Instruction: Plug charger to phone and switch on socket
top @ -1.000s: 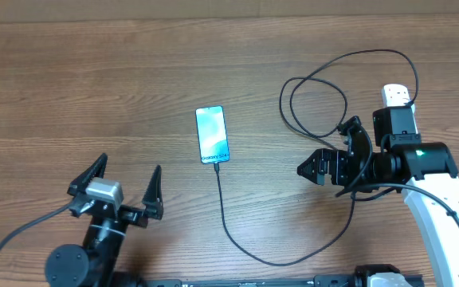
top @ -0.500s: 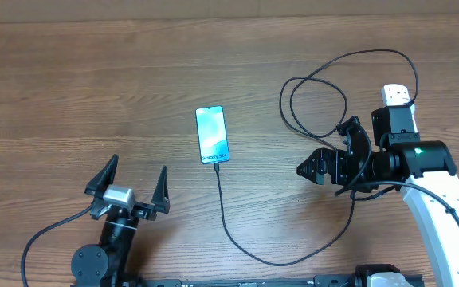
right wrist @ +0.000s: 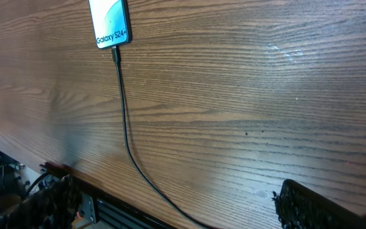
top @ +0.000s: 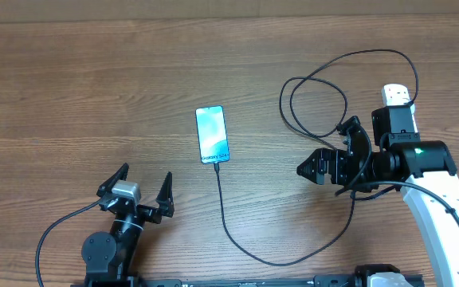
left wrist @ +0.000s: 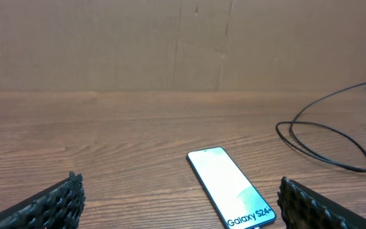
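Observation:
The phone [top: 212, 134] lies flat mid-table with its screen lit, and it also shows in the left wrist view [left wrist: 230, 194] and the right wrist view [right wrist: 110, 22]. The charger [top: 223, 209], a thin black cable, meets the phone's near edge [right wrist: 115, 52], curves along the table front and loops at the back right [top: 317, 104]. Only one end of the white socket [top: 397, 94] shows; my right arm hides the remainder. My left gripper [top: 145, 177] stands open and empty, near-left of the phone. My right gripper [top: 325, 147] is open and empty beside the cable loop.
The cable's loop [left wrist: 329, 137] lies on the wood to the right of the phone. A cardboard wall [left wrist: 183, 44] closes the far side of the table. Dark frame parts [right wrist: 18, 184] run along the table's near edge.
My left gripper has drawn back toward the near edge and shifted a little right, staying open. The right arm, phone and cable have not moved.

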`<state>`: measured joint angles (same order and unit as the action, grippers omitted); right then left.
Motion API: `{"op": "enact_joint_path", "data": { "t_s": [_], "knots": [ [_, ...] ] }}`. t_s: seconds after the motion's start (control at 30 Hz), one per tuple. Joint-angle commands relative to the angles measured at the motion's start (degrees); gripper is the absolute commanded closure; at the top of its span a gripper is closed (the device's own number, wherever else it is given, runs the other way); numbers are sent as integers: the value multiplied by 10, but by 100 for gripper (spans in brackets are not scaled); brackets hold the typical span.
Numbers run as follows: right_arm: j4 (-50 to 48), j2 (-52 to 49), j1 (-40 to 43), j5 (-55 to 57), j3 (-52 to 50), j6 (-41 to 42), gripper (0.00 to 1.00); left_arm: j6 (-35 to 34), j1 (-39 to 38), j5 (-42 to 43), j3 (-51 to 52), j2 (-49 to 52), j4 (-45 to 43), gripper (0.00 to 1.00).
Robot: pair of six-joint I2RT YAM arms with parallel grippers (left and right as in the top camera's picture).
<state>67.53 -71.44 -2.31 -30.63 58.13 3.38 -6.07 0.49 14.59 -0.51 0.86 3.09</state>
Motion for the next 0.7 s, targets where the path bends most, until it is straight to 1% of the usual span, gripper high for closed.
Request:
{"op": "enact_joint_path", "data": {
  "t_s": [0.0,0.63,0.67],
  "knots": [
    [-1,0,-2,1,0,-3,0,-12,2,5,2,-6,-1,1],
    [-1,0,-2,1,0,-3,0,-12,2,5,2,-6,-1,0],
    [-1,0,-2,27,0,-23,0,-12,2,5,2,-6,-1,1]
  ]
}}
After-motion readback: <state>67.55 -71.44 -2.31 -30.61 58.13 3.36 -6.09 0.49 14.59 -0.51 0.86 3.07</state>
